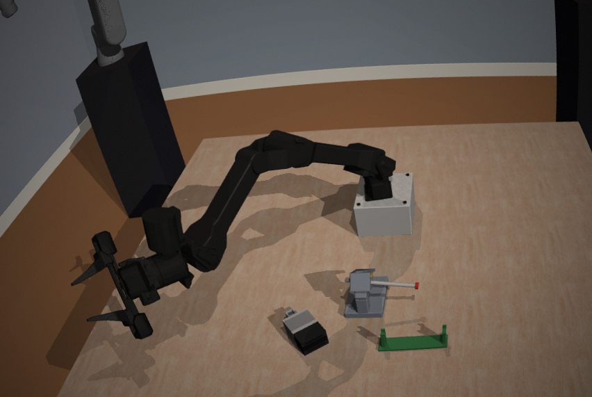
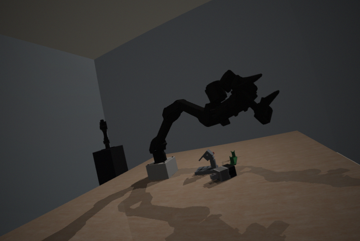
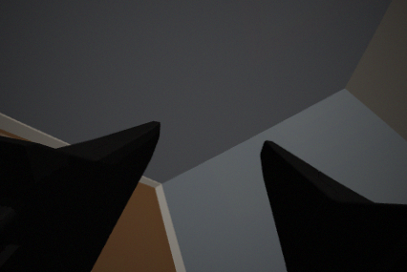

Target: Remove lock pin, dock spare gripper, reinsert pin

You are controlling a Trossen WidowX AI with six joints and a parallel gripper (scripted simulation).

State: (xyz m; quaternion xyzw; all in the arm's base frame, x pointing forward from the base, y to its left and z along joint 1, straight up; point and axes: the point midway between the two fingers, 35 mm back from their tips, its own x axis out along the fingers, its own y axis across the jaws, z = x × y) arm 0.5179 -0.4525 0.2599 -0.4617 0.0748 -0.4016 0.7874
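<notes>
The grey mount (image 1: 365, 294) (image 2: 207, 162) stands on the table. Its lock pin (image 1: 395, 284), white with a red tip, sticks through the socket toward the right. The spare gripper (image 1: 304, 329) (image 2: 223, 172), a grey and black block, lies on the table left of the mount. My gripper (image 1: 80, 300) (image 2: 269, 85) (image 3: 211, 138) is open and empty. It hangs high in the air at the table's left edge, far from the mount, and points away from the table. The wrist view shows walls and a patch of brown floor between the two black fingers.
A green cradle (image 1: 413, 341) (image 2: 233, 158) lies right of the spare gripper, in front of the mount. The arm's white base block (image 1: 385, 213) (image 2: 161, 168) stands behind the mount. A black pillar with a grey robot arm stands off the table's far left corner.
</notes>
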